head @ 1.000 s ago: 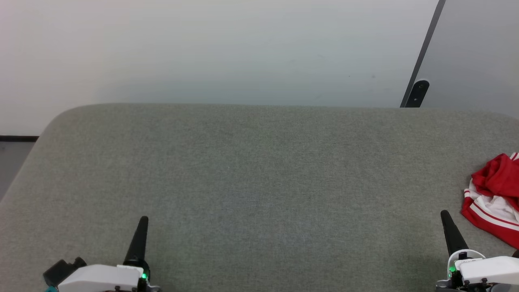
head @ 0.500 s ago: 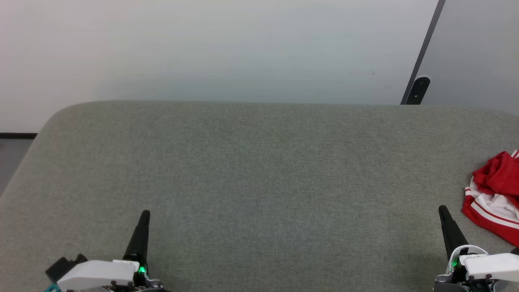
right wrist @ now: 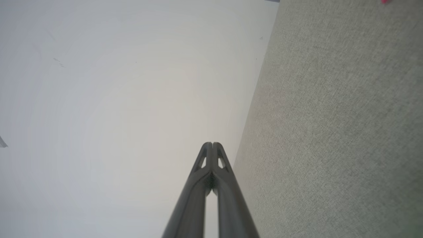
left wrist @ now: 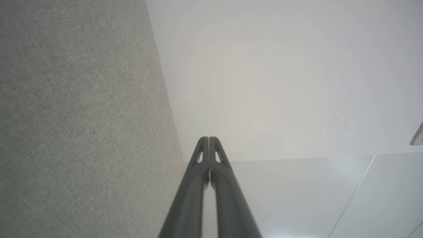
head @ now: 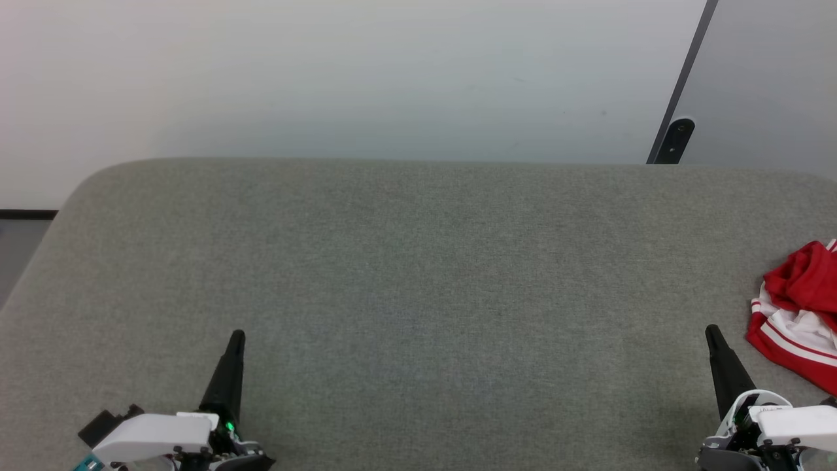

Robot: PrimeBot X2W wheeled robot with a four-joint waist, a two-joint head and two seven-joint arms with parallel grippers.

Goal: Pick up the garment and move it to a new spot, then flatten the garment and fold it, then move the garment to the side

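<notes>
Both tools had crept a little farther up over the grey cloth since a second earlier, more than the slight shift of the whole head view could explain, while nothing else on the surface had stirred. At the near left, the left tool [head: 236,335] pointed away from the robot, its two dark fingers pressed together into a single spike; its own wrist view showed the tips [left wrist: 209,138] meeting with nothing between them. Over at the near right, the right tool [head: 711,329] stood much the same, fingers pressed together and empty, as its wrist view [right wrist: 211,143] confirmed. Under them lay the worktop [head: 418,275], covered in grey woven fabric, with a rounded far-left corner. Bunched in a heap, the garment [head: 801,307] lay at the far right edge of the worktop, red folds on top and white with red stripes below, partly cut off by the frame, near the right tool but apart from it. Beyond rose a pale wall [head: 327,78], with a dark slanted strip [head: 680,85] edging a grey panel [head: 771,78].
</notes>
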